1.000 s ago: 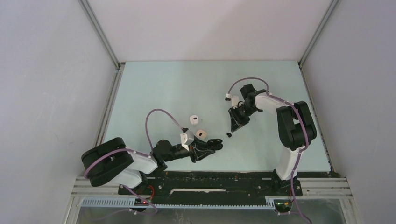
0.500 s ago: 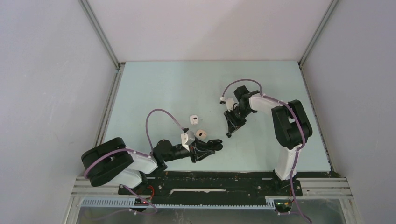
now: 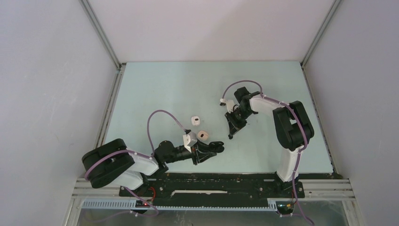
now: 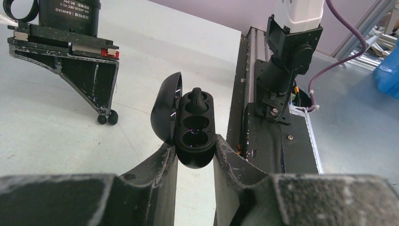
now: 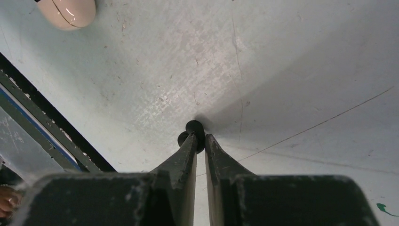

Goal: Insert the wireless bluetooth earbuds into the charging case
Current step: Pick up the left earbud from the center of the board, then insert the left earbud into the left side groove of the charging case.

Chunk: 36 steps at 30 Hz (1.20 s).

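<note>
My left gripper (image 3: 212, 147) is shut on the open black charging case (image 4: 193, 129) and holds it well above the table near the front. Its lid (image 4: 164, 113) stands open to the left. One black earbud (image 4: 196, 96) sits in the far slot; the two nearer slots look empty. In the left wrist view my left gripper (image 4: 195, 147) clamps the case's rounded near end. My right gripper (image 3: 230, 136) points down at the table, and its jaws are closed on a second black earbud (image 5: 194, 131) that rests on the surface. That earbud also shows in the left wrist view (image 4: 107, 117).
Two small white cases (image 3: 196, 121) (image 3: 203, 134) lie on the table between the arms, just beyond the left gripper. One of them shows at the top left of the right wrist view (image 5: 66, 10). The black base rail (image 4: 277, 136) runs along the table's front edge.
My right gripper has moved left and down onto the black earbud lying on the table and closed around it. The left arm and the case have not moved.
</note>
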Available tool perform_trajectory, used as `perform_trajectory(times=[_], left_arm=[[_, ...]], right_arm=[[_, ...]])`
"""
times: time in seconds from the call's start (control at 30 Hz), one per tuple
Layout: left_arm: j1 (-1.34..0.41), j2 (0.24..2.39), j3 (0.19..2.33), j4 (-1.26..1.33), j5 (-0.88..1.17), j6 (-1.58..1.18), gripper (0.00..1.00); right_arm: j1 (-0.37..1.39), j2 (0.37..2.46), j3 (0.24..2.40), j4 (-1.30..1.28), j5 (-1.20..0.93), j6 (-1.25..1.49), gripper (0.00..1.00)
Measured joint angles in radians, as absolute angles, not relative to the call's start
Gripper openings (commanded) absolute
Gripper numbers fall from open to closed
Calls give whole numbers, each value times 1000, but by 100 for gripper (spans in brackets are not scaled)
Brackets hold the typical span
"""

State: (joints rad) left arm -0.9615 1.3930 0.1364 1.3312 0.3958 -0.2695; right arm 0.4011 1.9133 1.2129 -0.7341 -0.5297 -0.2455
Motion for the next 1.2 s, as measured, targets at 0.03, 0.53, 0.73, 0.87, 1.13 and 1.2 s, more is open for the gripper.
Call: perform_trajectory(times=[0.03, 0.53, 0.73, 0.87, 1.13, 1.2], left_arm=[[-962, 1393, 136, 1328, 396, -270, 0], [-962, 1393, 137, 1317, 396, -269, 0], [-962, 1385, 137, 1301, 396, -269, 0], [-962, 1382, 141, 1289, 396, -269, 0], [-962, 1386, 141, 1284, 391, -270, 0], [-962, 1392, 141, 1284, 385, -271, 0]], right_arm=[[402, 1913, 1213, -736, -535, -247, 9], [422, 1656, 1213, -825, -508, -420, 0], [508, 1319, 1237, -899, -445, -602, 0], [652, 1148, 1250, -933, -396, -705, 0], [873, 1170, 1273, -944, -316, -750, 0], [896, 1209, 1272, -937, -301, -749, 0]])
